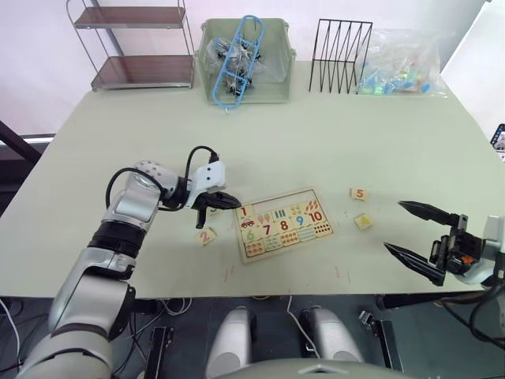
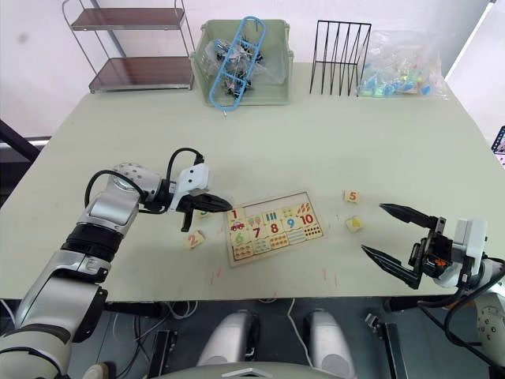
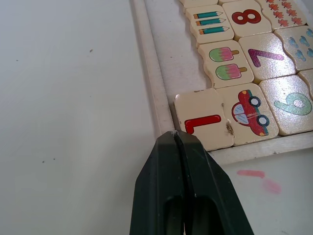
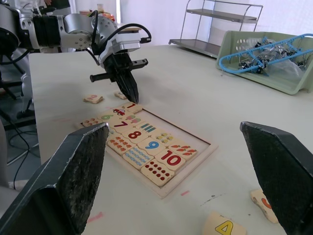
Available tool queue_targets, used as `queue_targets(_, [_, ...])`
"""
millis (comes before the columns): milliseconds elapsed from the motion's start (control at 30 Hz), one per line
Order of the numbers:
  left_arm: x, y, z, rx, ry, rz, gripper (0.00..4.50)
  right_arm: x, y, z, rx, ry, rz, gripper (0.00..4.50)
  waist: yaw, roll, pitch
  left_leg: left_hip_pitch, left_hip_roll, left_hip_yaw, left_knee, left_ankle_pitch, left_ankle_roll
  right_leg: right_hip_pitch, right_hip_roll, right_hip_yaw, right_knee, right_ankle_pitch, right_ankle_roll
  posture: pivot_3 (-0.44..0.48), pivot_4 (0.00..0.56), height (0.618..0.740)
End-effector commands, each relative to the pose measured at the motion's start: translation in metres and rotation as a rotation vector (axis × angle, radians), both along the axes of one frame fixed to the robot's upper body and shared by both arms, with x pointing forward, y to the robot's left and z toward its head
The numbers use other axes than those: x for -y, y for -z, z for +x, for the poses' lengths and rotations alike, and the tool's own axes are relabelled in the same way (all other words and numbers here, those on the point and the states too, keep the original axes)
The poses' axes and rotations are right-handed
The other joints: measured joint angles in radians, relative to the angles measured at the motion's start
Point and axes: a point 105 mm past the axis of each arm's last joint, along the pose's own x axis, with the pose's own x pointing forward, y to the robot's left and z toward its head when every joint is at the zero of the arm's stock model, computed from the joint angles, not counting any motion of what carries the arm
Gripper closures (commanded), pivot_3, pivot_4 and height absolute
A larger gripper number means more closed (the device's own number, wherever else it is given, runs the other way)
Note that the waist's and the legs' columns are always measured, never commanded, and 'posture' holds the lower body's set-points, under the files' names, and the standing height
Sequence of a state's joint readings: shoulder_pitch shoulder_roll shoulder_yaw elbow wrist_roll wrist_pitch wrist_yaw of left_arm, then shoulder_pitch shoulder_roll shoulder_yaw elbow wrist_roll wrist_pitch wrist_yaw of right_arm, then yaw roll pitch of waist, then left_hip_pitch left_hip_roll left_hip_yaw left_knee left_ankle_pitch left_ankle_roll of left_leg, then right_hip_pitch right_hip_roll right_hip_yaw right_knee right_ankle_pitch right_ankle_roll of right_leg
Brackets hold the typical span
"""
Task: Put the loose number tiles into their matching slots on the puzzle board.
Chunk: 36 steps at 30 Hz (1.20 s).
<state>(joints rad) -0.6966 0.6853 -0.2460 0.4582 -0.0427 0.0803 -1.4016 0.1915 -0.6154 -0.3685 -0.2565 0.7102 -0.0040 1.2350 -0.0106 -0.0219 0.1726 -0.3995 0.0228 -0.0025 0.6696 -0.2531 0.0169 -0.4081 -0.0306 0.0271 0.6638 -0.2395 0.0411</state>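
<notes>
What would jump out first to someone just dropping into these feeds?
Likely the puzzle board near the table's front edge, with the left gripper, its fingers shut, at the corner where the red 1 tile sits. Loose tiles lie around it: the 2 tile on the board's left, the 5 tile and the 4 tile on its right. The right gripper hovers wide open just beyond those two.

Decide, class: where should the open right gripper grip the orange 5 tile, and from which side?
Come straight down on the 5 tile. It lies flat and thin on the table, so pinch two opposite edges. The right gripper is open, and bare table surrounds the tile, so its fingers probably fit.
</notes>
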Motion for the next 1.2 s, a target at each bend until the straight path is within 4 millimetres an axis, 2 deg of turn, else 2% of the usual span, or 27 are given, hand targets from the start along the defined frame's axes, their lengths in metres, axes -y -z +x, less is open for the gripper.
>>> queue_targets(33, [0.0, -0.004, -0.001, 0.017, 0.014, -0.001, 4.44, -0.001, -0.005, -0.002, 0.028, 0.0, -0.001, 0.0, 0.0, 0.0, 0.0, 0.0, 0.0, 0.0, 0.0, 0.0, 0.0, 0.0, 0.0, 0.0, 0.0, 0.0, 0.0, 0.0, 0.15, 0.739])
queue_targets(133, [-0.002, -0.005, 0.0, 0.024, 0.004, -0.008, 4.44, -0.001, -0.005, -0.001, 0.027, -0.002, 0.0, 0.0, 0.0, 0.0, 0.0, 0.0, 0.0, 0.0, 0.0, 0.0, 0.0, 0.0, 0.0, 0.0, 0.0, 0.0, 0.0, 0.0, 0.15, 0.739])
queue_targets(300, [-0.004, -0.019, 0.006, 0.042, -0.048, -0.105, 4.44, -0.001, -0.005, -0.001, 0.025, -0.006, 0.002, 0.0, 0.0, 0.0, 0.0, 0.0, 0.0, 0.0, 0.0, 0.0, 0.0, 0.0, 0.0, 0.0, 0.0, 0.0, 0.0, 0.0, 0.15, 0.739])
queue_targets(400, [-0.006, -0.029, 0.008, 0.034, -0.092, -0.178, 4.44, -0.002, -0.005, 0.0, 0.024, -0.008, 0.002, 0.0, 0.0, 0.0, 0.0, 0.0, 0.0, -0.001, 0.0, 0.0, 0.0, 0.0, 0.0, 0.0, 0.0, 0.0, 0.0, 0.0, 0.15, 0.739])
queue_targets(533, [-0.013, -0.052, 0.01, 0.028, -0.194, -0.344, 4.44, 0.0, -0.005, 0.001, 0.015, 0.001, 0.0, 0.0, -0.001, 0.0, 0.0, 0.0, 0.0, -0.001, 0.0, 0.0, 0.0, 0.0, 0.0, 0.0, 0.0, 0.0, 0.0, 0.0, 0.15, 0.739])
queue_targets(733, [-0.026, -0.074, -0.006, 0.015, -0.28, -0.51, 4.44, 0.008, -0.006, 0.01, -0.009, 0.068, 0.022, 0.0, -0.002, 0.0, 0.0, 0.001, 0.001, -0.005, 0.0, 0.0, 0.0, 0.0, -0.001, 0.0, 0.001, 0.0, 0.0, 0.0, 0.15, 0.739])
queue_targets(967, [-0.053, -0.063, -0.024, 0.088, -0.446, -0.536, 4.44, 0.026, 0.007, 0.021, -0.042, 0.18, -0.034, 0.0, -0.001, 0.0, 0.0, 0.001, 0.001, -0.004, 0.0, 0.0, 0.0, 0.0, -0.001, 0.001, 0.001, 0.0, 0.0, 0.0, 0.15, 0.739])
queue_targets(1200, [-0.077, -0.05, -0.041, 0.167, -0.633, -0.566, 4.44, 0.036, 0.017, 0.026, -0.079, 0.266, -0.064, 0.0, 0.001, 0.0, 0.0, 0.001, 0.002, -0.004, 0.0, 0.0, 0.0, 0.0, -0.003, 0.0, 0.0, 0.0, 0.0, 0.0, 0.15, 0.739])
